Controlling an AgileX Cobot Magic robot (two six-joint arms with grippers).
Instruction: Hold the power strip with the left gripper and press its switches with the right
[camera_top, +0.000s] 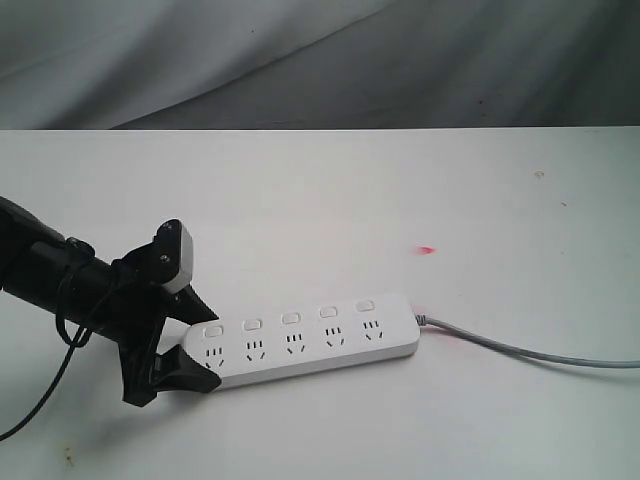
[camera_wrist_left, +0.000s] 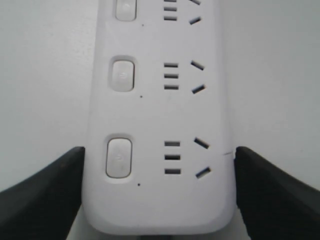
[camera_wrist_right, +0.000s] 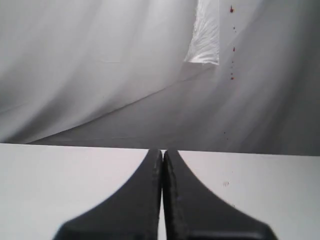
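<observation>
On counter (camera_top: 400, 200), left of middle: strip (camera_top: 310, 345) lying flat, sockets up, cord (camera_top: 520, 350) trailing off right. Clamped across its rounded end by left hand (camera_top: 208, 353), one jaw on each long side, touching both in the wrist view.

Risks from here:
- Held at one end only, so could swing or slide at the cord end under a push on the far switches (camera_top: 290, 318).
- Could slip free too: smooth plastic, curved corner, jaws right at the tip.
- Nearest switch (camera_wrist_left: 119, 158) just between the jaws, so little room for a second hand; a bump likely on a careless approach.
- Could also miss the small buttons and land on a socket.

Pose:
- Left arm low, coming in from the left edge, hand tilted down along the strip's length.
- Right hand (camera_wrist_right: 162, 152) out of exterior view, jaws pressed together, empty, aimed across counter toward grey backdrop (camera_wrist_right: 100, 75).
- Strip absent from the right wrist view, so probably well apart from any switch. No press begun yet.
</observation>
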